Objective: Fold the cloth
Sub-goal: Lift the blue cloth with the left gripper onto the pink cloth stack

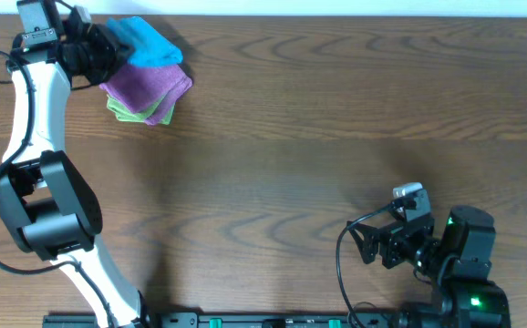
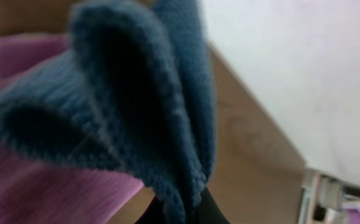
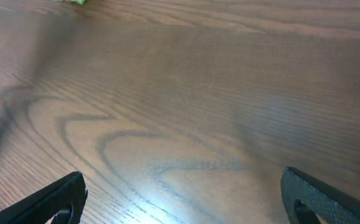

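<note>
Ten o'clock on the surface (image 1: 291, 137): the left gripper (image 1: 118, 44), jaws clamped on the cloth (image 1: 152, 46) atop the purple cloth (image 1: 154, 84) and green cloth (image 1: 129, 111), looks set to let it go on the pile. Five o'clock: the right gripper (image 3: 181, 186) waits, jaws wide.

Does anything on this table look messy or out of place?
Only the far left corner. The blue cloth sits crumpled and puffed up, pinched in the left gripper, half on top of a folded purple cloth and a green cloth beneath, whose edges don't line up. Nothing looks spilled or damaged.
</note>
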Robot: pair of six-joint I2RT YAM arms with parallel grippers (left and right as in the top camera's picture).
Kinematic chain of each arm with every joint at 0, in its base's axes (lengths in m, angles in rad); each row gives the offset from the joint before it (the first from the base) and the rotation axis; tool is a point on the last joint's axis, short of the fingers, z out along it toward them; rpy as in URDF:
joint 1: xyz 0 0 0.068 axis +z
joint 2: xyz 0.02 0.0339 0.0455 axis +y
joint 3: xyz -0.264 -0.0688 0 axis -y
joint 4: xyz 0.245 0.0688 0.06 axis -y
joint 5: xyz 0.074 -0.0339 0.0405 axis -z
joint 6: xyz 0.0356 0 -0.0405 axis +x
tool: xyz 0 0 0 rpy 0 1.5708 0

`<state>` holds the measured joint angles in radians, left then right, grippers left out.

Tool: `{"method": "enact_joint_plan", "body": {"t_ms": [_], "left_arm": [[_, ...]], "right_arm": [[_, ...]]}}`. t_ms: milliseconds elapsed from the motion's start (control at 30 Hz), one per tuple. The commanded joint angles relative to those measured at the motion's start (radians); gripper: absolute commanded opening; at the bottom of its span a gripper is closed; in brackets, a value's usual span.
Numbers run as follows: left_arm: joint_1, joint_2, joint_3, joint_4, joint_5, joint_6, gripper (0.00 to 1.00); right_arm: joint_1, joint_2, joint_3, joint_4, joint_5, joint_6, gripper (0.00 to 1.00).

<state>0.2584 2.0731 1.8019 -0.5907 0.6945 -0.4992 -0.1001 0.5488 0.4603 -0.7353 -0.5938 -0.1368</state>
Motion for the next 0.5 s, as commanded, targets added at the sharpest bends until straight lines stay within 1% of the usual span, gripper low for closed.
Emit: {"method": "enact_joint_plan", "body": {"t_ms": [0, 167, 300, 367, 400, 433, 467], "left_arm": [[0.003, 0.001, 0.022, -0.060, -0.101, 0.090, 0.06], [0.003, 0.001, 0.022, -0.135, -0.184, 0.124, 0.06], [0.003, 0.001, 0.021, -0.166, -0.238, 0.132, 0.06], [0.003, 0.001, 0.021, -0.170, -0.242, 0.146, 0.06], [0.003, 0.001, 0.021, -0.172, -0.249, 0.146, 0.07], [0.003, 0.001, 0.021, -0.173, -0.254, 0.146, 0.10], [0.003, 0.001, 0.021, -0.174, -0.255, 0.148, 0.16]], "right_arm": [[0.010, -0.005, -0.003, 0.001, -0.004, -0.014, 0.99], [0.010, -0.005, -0.003, 0.001, -0.004, -0.014, 0.99], [0.010, -0.005, -0.003, 0.001, -0.004, -0.014, 0.99], [0.010, -0.005, -0.003, 0.001, -0.004, -0.014, 0.99], [0.010, -0.005, -0.003, 0.001, -0.004, -0.014, 0.99], [0.010, -0.005, -0.003, 0.001, -0.004, -0.014, 0.99], [0.010, -0.005, -0.003, 0.002, -0.004, -0.014, 0.99]]}}
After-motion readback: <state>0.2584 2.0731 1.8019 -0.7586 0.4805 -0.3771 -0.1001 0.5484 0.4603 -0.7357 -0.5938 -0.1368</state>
